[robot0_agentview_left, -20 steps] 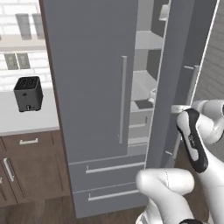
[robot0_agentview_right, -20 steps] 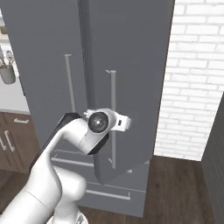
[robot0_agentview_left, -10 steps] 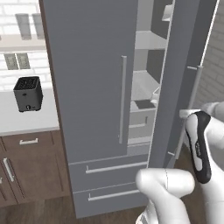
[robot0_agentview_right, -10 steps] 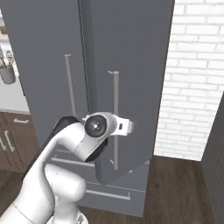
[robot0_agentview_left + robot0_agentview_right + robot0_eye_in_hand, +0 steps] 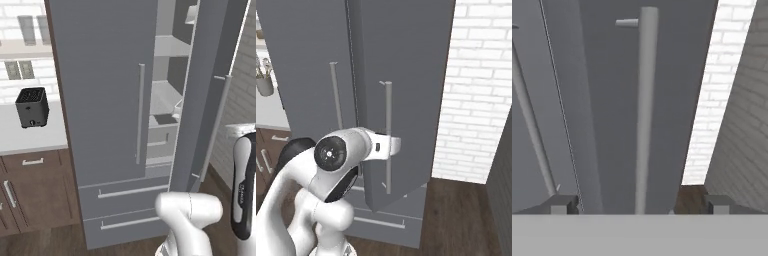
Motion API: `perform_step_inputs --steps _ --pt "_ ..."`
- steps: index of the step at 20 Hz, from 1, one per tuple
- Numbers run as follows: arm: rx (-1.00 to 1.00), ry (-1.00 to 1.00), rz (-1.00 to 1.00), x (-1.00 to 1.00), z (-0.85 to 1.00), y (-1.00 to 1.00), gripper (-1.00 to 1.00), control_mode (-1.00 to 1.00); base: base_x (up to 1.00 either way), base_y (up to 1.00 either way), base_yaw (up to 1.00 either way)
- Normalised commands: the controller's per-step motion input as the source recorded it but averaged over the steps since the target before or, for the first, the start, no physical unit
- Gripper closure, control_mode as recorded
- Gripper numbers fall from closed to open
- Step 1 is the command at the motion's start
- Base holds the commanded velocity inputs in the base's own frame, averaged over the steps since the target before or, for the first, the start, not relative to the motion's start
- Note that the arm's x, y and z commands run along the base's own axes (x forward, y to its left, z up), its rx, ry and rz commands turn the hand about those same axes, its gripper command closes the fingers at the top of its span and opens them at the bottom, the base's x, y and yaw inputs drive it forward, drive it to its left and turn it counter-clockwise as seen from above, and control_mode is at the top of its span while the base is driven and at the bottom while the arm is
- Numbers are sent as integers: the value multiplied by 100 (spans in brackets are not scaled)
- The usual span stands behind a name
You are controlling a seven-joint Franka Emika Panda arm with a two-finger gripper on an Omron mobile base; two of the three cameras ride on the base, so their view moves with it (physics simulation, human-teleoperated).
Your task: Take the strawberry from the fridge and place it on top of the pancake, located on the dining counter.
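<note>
Hand view frames the gripper [image 5: 640, 204] with its two dark fingertips [image 5: 562, 204] spread wide, one at each lower corner, and nothing is clasped between them. The right door handle [image 5: 646, 110], a long silver bar, is seen running up the middle of the gap, so the gripper is judged to be released yet lined up on the bar, probably because the door was to be swung by it. A second silver bar, the left door handle [image 5: 529, 120], is seen slanting further to the side.

From the right base camera, the arm is seen reaching up to that handle [image 5: 388, 135], and the right door [image 5: 401, 95] of the fridge [image 5: 306, 60] is swung partly outward from the left door.

From the left base camera, pale shelves [image 5: 167, 47] and a drawer [image 5: 162, 132] are exposed through the gap between the doors. The strawberry cannot be picked out; it is presumed to be somewhere on those shelves, too small or hidden. A black toaster [image 5: 33, 106] is set on the narrow surface [image 5: 30, 135] well to the side. The opening looks narrow, so further swinging of the door is judged likely to be needed before a reach inside.
</note>
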Motion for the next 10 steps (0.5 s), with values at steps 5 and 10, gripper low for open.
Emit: perform_step_inputs --steps 5,10 --pt "-16 4 0 -56 72 21 -100 -100 0 0 0" --pt "-32 23 -2 6 2 98 -100 -100 0 0 0"
